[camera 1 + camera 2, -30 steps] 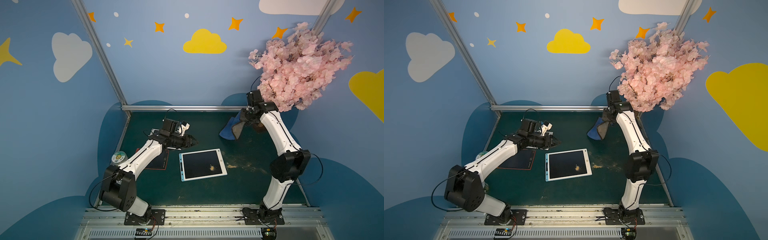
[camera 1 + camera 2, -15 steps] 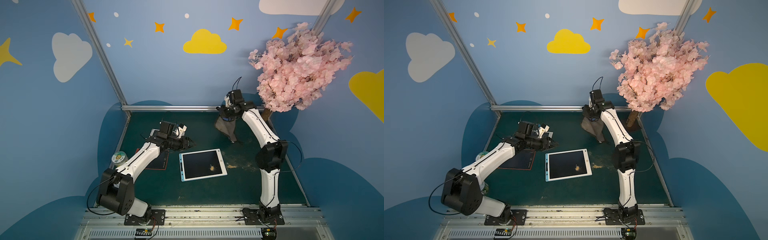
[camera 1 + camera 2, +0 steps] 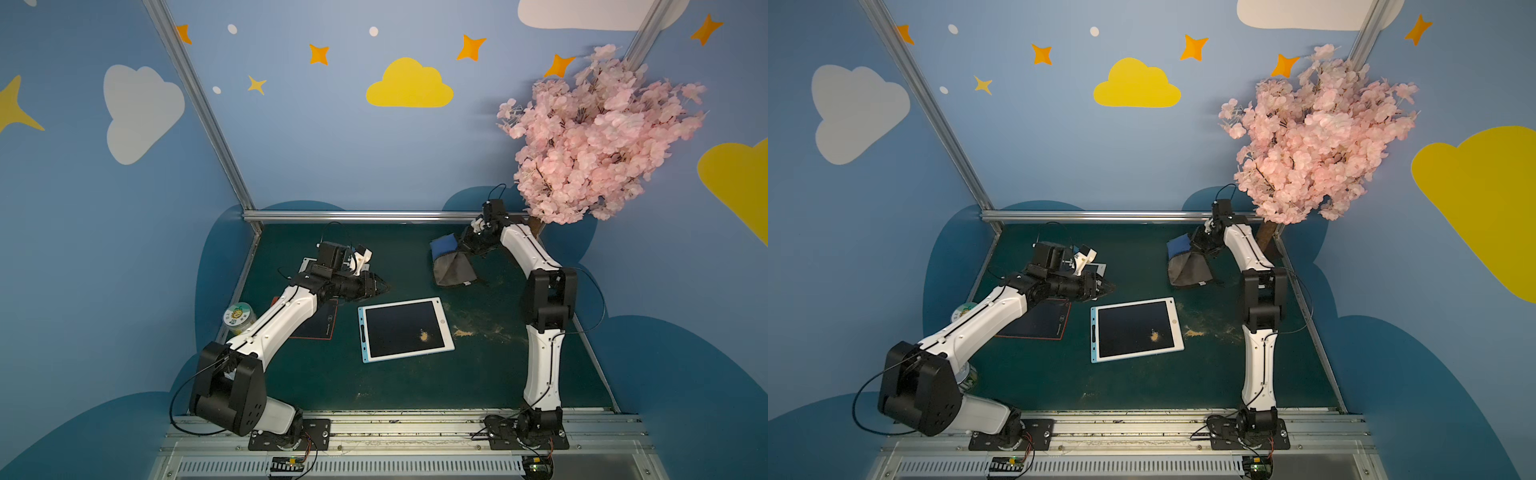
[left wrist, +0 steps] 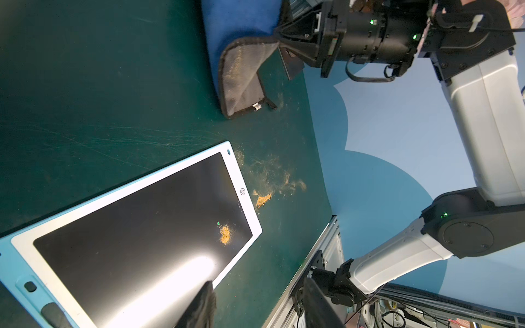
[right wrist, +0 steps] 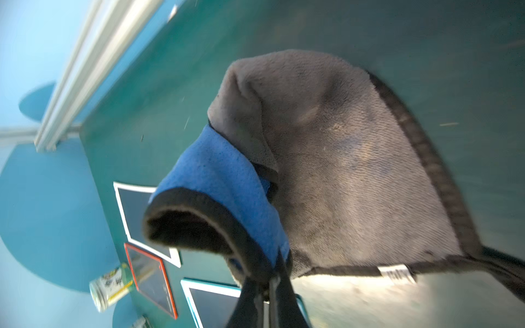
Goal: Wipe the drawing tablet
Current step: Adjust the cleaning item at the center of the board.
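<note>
The drawing tablet (image 3: 405,328) (image 3: 1136,328) (image 4: 142,227) lies flat mid-table, pale blue and white round a dark screen with a spot of orange powder (image 4: 225,234). My right gripper (image 3: 461,249) (image 3: 1196,247) (image 5: 270,281) is shut on a blue and grey cloth (image 3: 451,266) (image 3: 1187,270) (image 4: 241,76) (image 5: 341,184), behind and right of the tablet. The cloth drapes down to the mat. My left gripper (image 3: 380,286) (image 3: 1106,288) (image 4: 258,284) hovers just behind the tablet's far left corner, open with nothing between its fingers.
Orange powder (image 3: 469,332) is smeared on the green mat right of the tablet. A red-framed tablet (image 3: 316,328) lies under my left arm, a white-framed one (image 3: 1098,268) behind it. A jar (image 3: 239,318) stands at the left edge. A pink blossom tree (image 3: 598,137) fills the back right corner.
My right arm swung left from the back right corner with the cloth, then lowered it until the cloth reaches the mat. The left gripper has barely shifted.
</note>
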Controlling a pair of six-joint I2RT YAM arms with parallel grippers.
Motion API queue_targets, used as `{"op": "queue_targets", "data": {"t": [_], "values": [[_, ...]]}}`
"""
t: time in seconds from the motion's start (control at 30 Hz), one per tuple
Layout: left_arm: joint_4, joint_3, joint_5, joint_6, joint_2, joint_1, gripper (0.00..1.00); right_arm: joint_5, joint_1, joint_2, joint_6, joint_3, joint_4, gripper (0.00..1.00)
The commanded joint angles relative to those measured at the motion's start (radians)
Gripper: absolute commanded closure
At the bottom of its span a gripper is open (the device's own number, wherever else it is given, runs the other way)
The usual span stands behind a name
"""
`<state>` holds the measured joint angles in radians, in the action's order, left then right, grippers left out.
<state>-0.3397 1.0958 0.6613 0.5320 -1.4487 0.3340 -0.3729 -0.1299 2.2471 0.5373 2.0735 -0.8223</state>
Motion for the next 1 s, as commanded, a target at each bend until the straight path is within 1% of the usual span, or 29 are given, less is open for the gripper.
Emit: {"op": "queue_targets", "data": {"t": [0.0, 0.03, 0.07, 0.1, 0.17, 0.27, 0.37, 0.43, 0.53, 0.57, 0.6, 0.67, 0.73, 0.8, 0.97], "values": [[0.005, 0.025, 0.016, 0.003, -0.014, -0.004, 0.5, 0.081, 0.002, -0.043, -0.038, -0.015, -0.036, 0.95], [0.002, 0.029, 0.016, 0.001, -0.016, -0.003, 0.5, 0.082, 0.004, -0.028, -0.056, -0.001, -0.058, 0.76], [-0.002, 0.032, 0.016, 0.0, -0.018, -0.003, 0.5, 0.089, 0.005, -0.005, -0.069, 0.028, -0.098, 0.54], [-0.004, 0.034, 0.015, -0.001, -0.018, -0.004, 0.5, 0.114, 0.002, 0.018, -0.08, 0.059, -0.139, 0.42], [-0.006, 0.036, 0.014, -0.001, -0.018, -0.004, 0.5, 0.217, -0.011, 0.052, -0.107, 0.126, -0.242, 0.26], [-0.006, 0.035, 0.014, -0.001, -0.019, -0.003, 0.5, 0.384, -0.042, 0.043, -0.135, 0.142, -0.29, 0.14], [-0.004, 0.037, 0.015, 0.001, -0.022, -0.003, 0.5, 0.504, -0.072, 0.028, -0.184, 0.142, -0.295, 0.06], [-0.005, 0.04, 0.018, 0.002, -0.027, -0.004, 0.5, 0.565, -0.083, 0.034, -0.196, 0.143, -0.294, 0.02], [-0.006, 0.047, 0.018, 0.0, -0.027, -0.003, 0.5, 0.648, -0.086, 0.056, -0.158, 0.148, -0.303, 0.02], [-0.008, 0.047, 0.019, -0.001, -0.026, -0.003, 0.5, 0.654, -0.083, 0.065, -0.155, 0.158, -0.313, 0.02], [-0.009, 0.049, 0.018, -0.003, -0.024, -0.003, 0.5, 0.646, -0.08, 0.071, -0.149, 0.166, -0.318, 0.02], [-0.013, 0.047, 0.019, -0.004, -0.022, -0.003, 0.5, 0.591, -0.076, 0.084, -0.146, 0.187, -0.324, 0.02], [-0.017, 0.046, 0.017, -0.007, -0.022, -0.003, 0.5, 0.489, -0.079, 0.093, -0.189, 0.214, -0.313, 0.03], [-0.015, 0.044, 0.017, -0.006, -0.022, -0.003, 0.5, 0.421, -0.095, 0.104, -0.212, 0.235, -0.285, 0.05], [-0.016, 0.044, 0.018, -0.006, -0.017, -0.003, 0.5, 0.394, -0.198, 0.17, -0.311, 0.307, -0.232, 0.08]]}}
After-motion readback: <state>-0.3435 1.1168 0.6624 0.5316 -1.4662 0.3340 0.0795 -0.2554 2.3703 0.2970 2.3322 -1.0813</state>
